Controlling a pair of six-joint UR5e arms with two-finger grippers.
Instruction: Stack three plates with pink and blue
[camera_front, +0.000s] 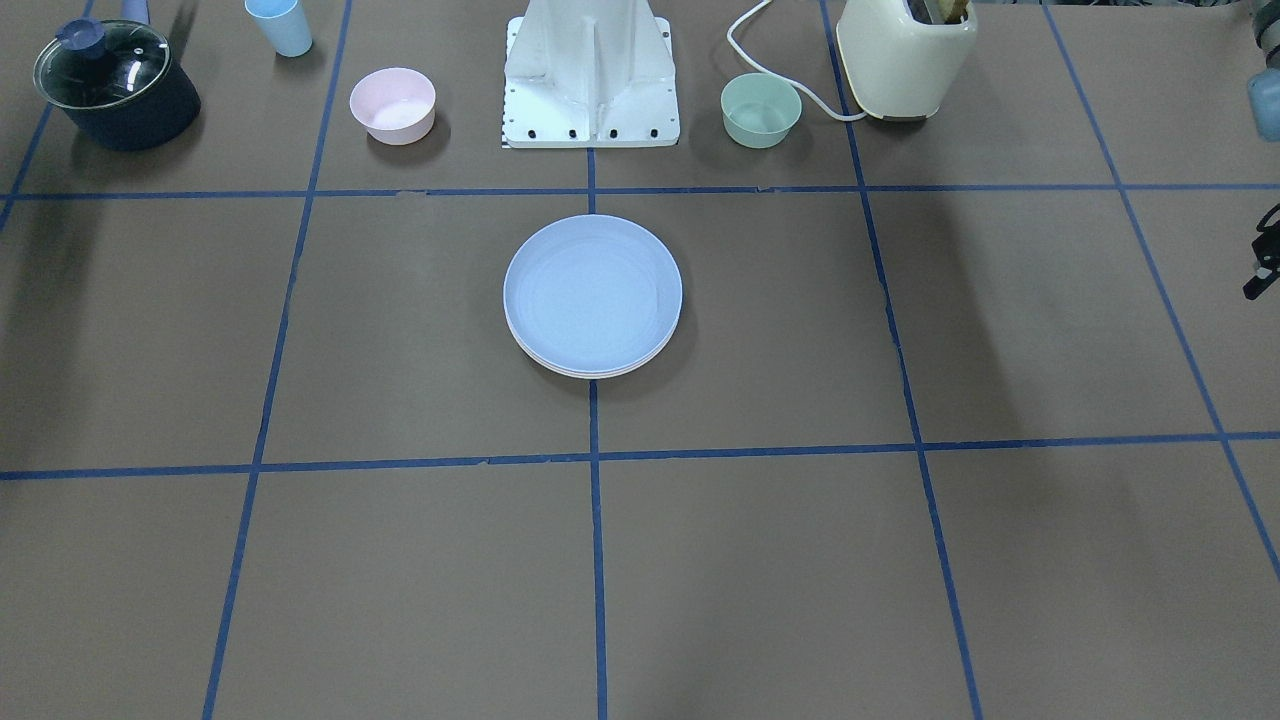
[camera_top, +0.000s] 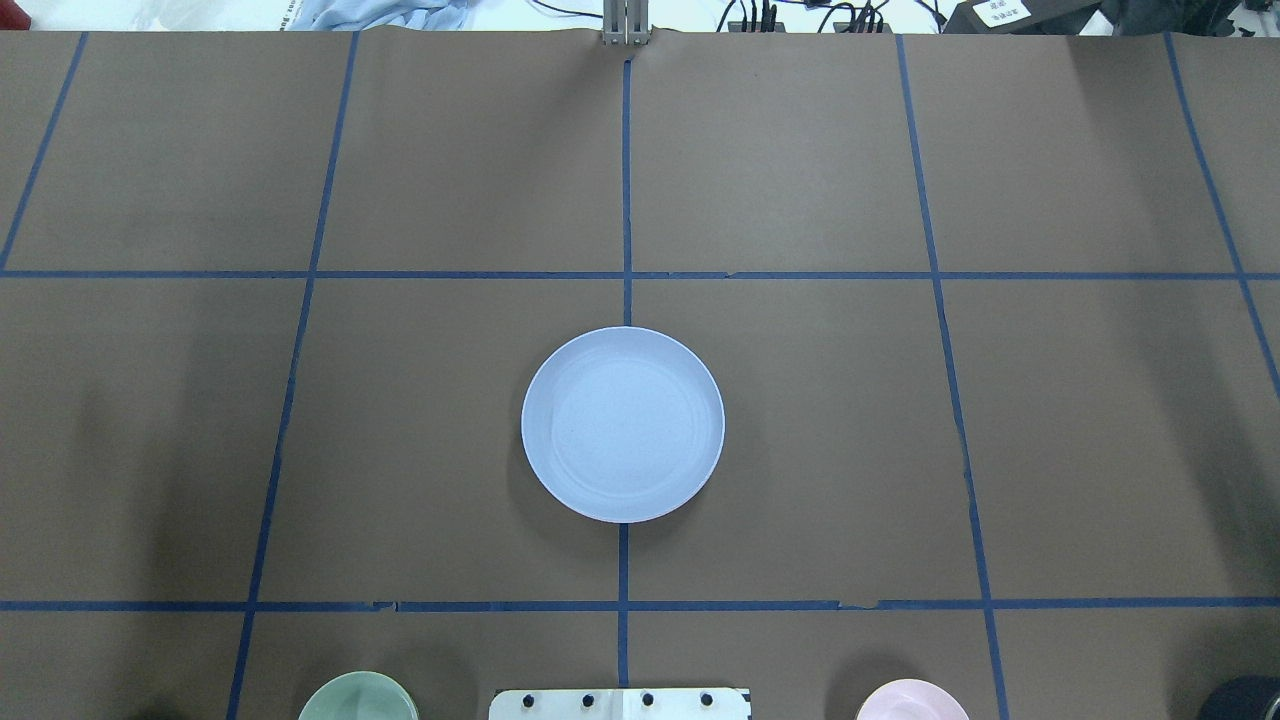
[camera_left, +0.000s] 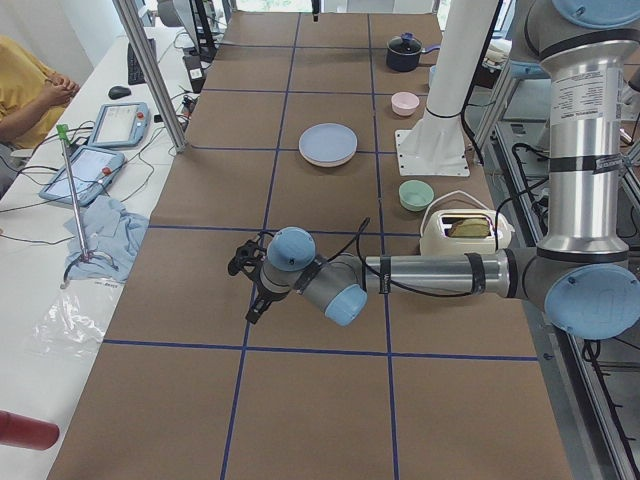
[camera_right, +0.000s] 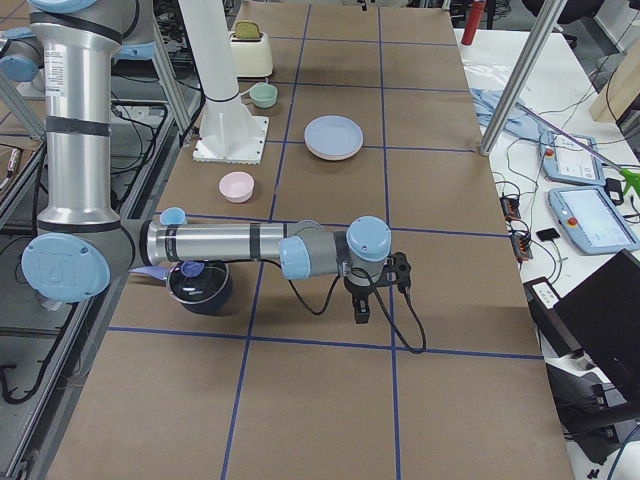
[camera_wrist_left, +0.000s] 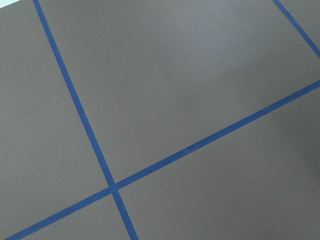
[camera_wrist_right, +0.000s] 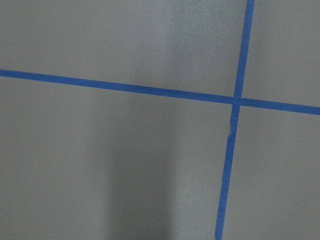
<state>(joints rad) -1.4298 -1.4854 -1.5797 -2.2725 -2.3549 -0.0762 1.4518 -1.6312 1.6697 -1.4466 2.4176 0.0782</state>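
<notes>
The light blue plate (camera_front: 592, 290) lies on top of a stack at the table's centre; it also shows in the overhead view (camera_top: 622, 424). Pale rims of the plates under it (camera_front: 590, 372) peek out at the near edge; their colours are hard to tell. My left gripper (camera_left: 252, 310) hangs well above the table at the far left end, well away from the stack. My right gripper (camera_right: 362, 312) hangs well above the table at the far right end. I cannot tell whether either is open or shut. Both wrist views show only brown table and blue tape.
A small pink bowl (camera_front: 392, 104) and a mint-green bowl (camera_front: 761, 109) flank the robot base (camera_front: 590, 80). A cream toaster (camera_front: 905, 55), a dark lidded pot (camera_front: 115, 85) and a blue cup (camera_front: 280, 25) stand along the robot's side.
</notes>
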